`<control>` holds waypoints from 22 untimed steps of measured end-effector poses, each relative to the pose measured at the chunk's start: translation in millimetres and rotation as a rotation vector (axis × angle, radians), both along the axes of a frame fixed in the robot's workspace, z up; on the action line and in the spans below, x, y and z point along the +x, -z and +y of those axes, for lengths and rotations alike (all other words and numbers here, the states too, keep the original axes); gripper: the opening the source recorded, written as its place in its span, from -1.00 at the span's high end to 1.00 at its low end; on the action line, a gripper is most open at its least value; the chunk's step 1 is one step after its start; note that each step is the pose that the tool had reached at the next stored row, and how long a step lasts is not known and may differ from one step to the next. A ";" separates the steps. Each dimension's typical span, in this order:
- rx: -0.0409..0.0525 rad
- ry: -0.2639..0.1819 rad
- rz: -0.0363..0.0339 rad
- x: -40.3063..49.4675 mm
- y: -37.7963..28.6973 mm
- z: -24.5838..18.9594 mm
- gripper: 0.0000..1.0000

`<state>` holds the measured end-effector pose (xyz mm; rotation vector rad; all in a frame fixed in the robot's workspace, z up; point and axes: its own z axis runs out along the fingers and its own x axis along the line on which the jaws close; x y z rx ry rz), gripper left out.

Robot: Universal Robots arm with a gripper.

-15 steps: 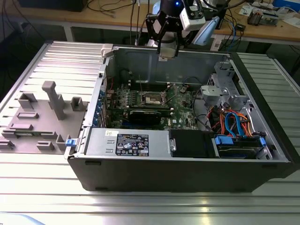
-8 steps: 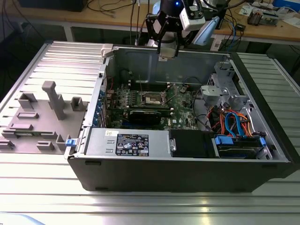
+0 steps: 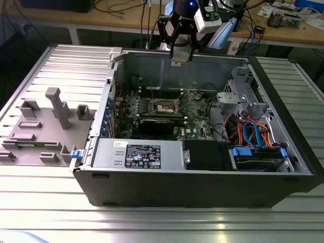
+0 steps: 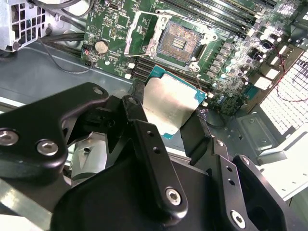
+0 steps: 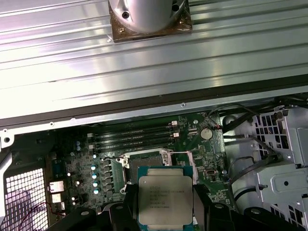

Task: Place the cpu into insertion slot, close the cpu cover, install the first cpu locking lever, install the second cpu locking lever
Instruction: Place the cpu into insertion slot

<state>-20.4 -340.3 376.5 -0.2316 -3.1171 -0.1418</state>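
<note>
Gripper (image 3: 181,54) hangs high over the open computer case (image 3: 202,177), near its far wall in the exterior view, well above the green motherboard (image 3: 195,109). Fingers (image 4: 144,132) closed part-way and clamped on the cpu (image 4: 169,102) by two opposite edges. Chip is held flat, silvery face toward the first wrist view, where it shows at (image 5: 165,199) between the black fingers (image 5: 201,204). Insertion slot (image 4: 180,42) lies below on the board, dark and bare, contacts exposed; the cpu is clear of it, not touching. Cpu cover (image 4: 143,30) stands swung open off one side of the slot in the second wrist view. Long black card (image 3: 161,124) sits just beside the slot (image 3: 166,107) in the exterior view. Case rests on a ribbed metal table (image 3: 50,202)
</note>
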 end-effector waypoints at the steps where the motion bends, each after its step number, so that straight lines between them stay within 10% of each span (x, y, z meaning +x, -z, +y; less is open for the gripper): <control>1: -0.0001 0.000 0.0001 0.0 0.0 0.0 -0.08; 22: 0.0000 0.053 0.0000 0.0 0.0 0.0 -0.08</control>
